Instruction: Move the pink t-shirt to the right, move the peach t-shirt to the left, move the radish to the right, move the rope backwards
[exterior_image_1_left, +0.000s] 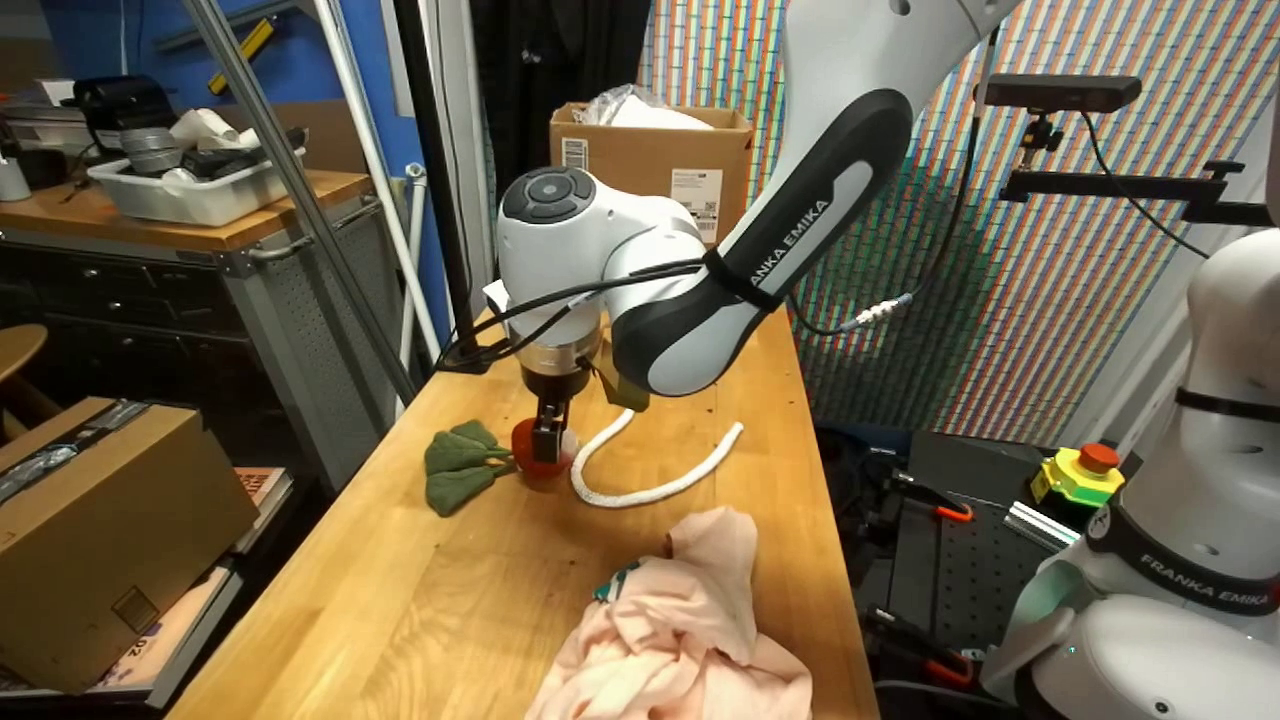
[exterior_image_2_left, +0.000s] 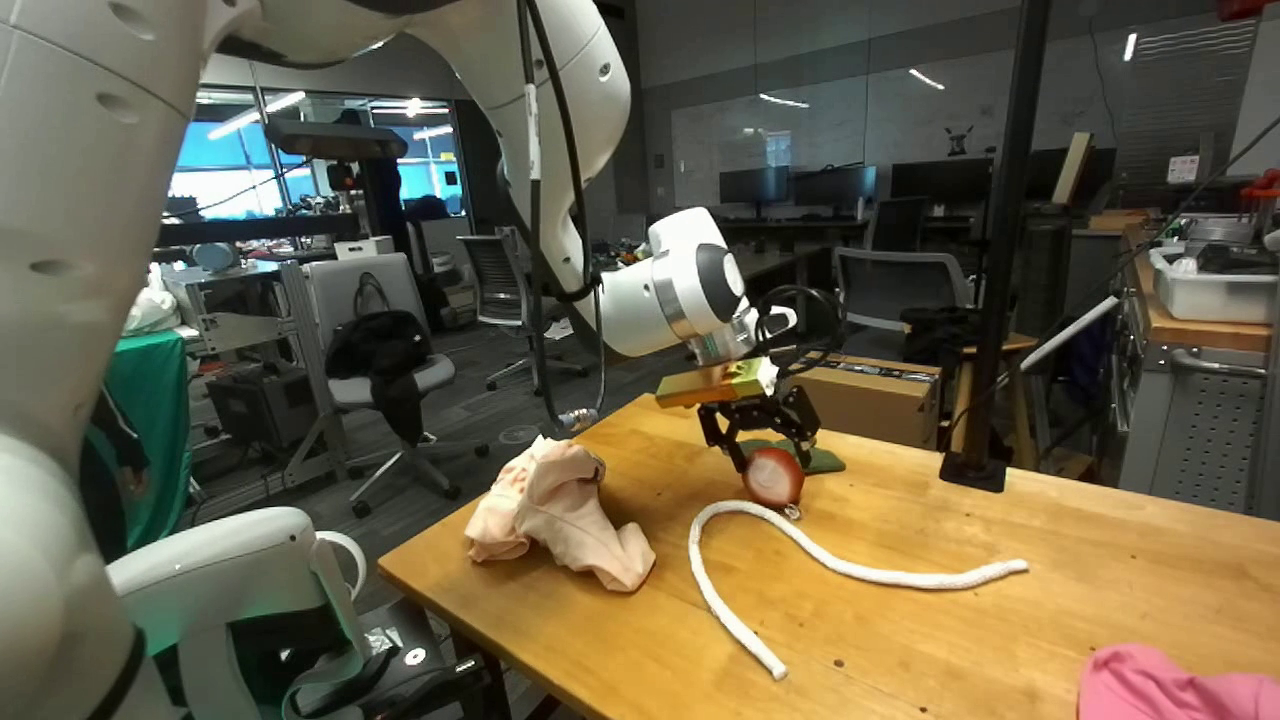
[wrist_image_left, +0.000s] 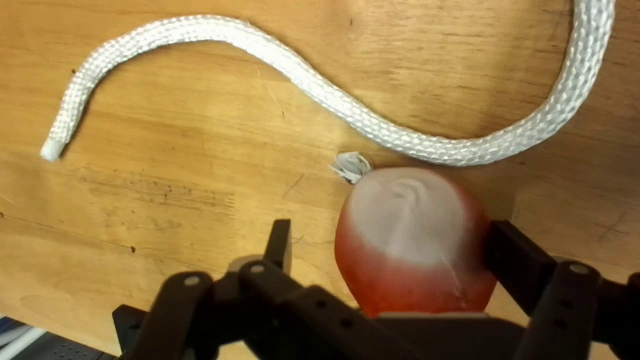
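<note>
The radish is red with a white end and green cloth leaves; it lies on the table in both exterior views. My gripper is open around the radish. In the wrist view the right finger touches or nearly touches it, and a gap shows at the left finger. The white rope lies curved beside the radish, also in both exterior views. The peach t-shirt lies crumpled near a table edge. The pink t-shirt shows partly at an exterior view's lower right corner.
The wooden table carries all these things. A black post on a base plate stands at the table edge. An open cardboard box is behind the arm. Another cardboard box stands beside the table.
</note>
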